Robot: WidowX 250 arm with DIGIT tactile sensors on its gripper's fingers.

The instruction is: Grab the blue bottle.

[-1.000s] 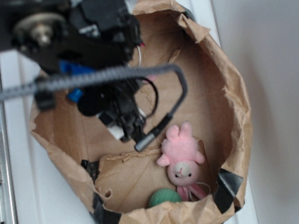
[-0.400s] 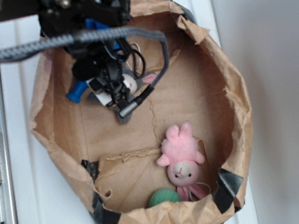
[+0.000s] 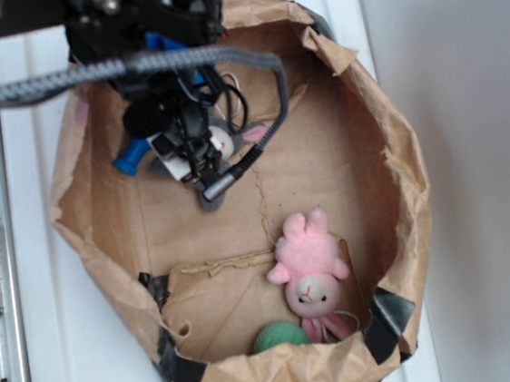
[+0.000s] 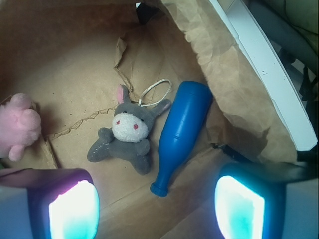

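The end effector now hangs with fingers spread wide. Just beyond them lies the glossy blue plastic bottle, beside a grey plush donkey. Closing off-centre could snag the donkey or the crumpled brown paper bag.

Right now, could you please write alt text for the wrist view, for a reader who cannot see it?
A glossy blue bottle lies on its side on the floor of a brown paper bag, close beside a grey plush donkey. The open gripper hovers above them, its two lit fingers at the bottom corners. A pink plush toy shows at the left edge.
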